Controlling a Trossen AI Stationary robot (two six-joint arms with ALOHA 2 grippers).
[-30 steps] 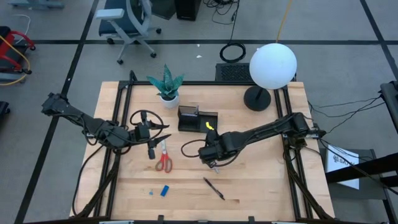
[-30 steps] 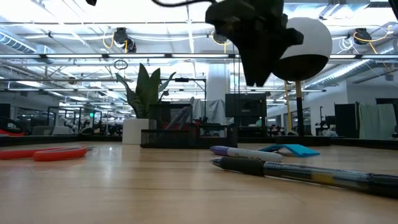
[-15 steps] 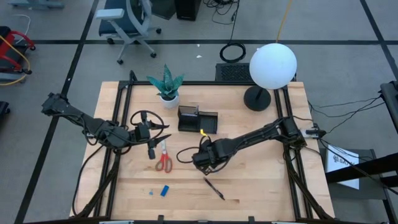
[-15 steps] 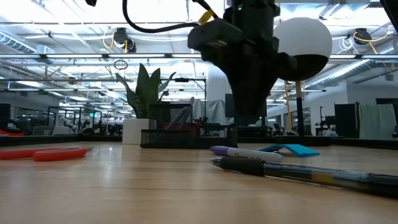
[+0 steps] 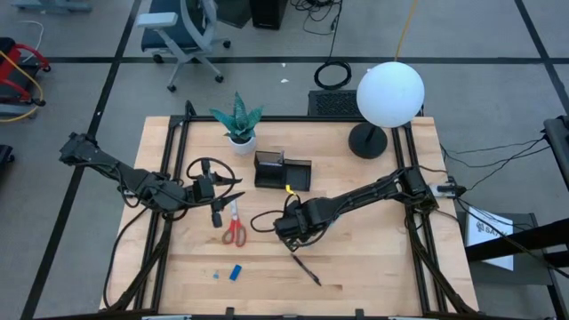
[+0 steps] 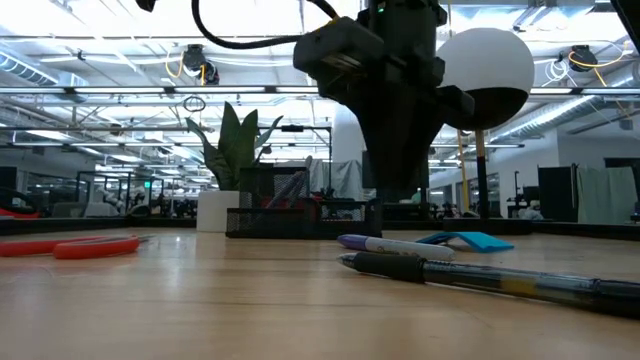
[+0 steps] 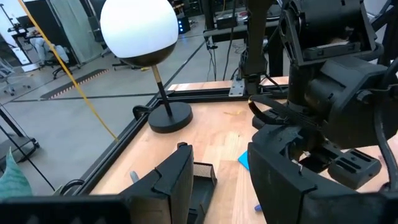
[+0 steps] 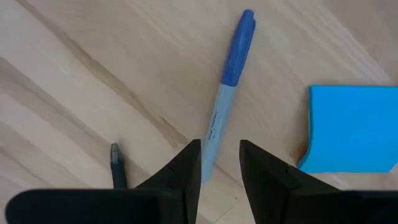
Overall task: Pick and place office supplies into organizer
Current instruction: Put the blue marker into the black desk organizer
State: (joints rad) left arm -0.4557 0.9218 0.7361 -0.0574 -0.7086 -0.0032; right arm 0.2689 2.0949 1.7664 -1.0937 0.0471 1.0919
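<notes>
My right gripper (image 8: 219, 149) is open and hangs low over a grey pen with a purple-blue cap (image 8: 224, 93) that lies flat on the table; its two fingers stand on either side of the pen's barrel end. A bright blue notepad (image 8: 354, 127) lies beside the pen. A black pen (image 5: 305, 268) lies nearer the front edge. My left gripper (image 5: 217, 212) is open and empty beside the red-handled scissors (image 5: 234, 228). A tiny blue block (image 5: 236, 272) lies near the front. The black organizer (image 5: 283, 171) stands behind my right gripper (image 5: 298, 228).
A potted plant (image 5: 237, 120) stands at the back left of the organizer. A lamp with a white globe (image 5: 389, 92) and round black base (image 5: 366, 140) stands at the back right. Cables loop beside both grippers.
My right gripper has gone toward the table's left and near edges and down, until it hangs over the capped pen. My left arm has kept still.
</notes>
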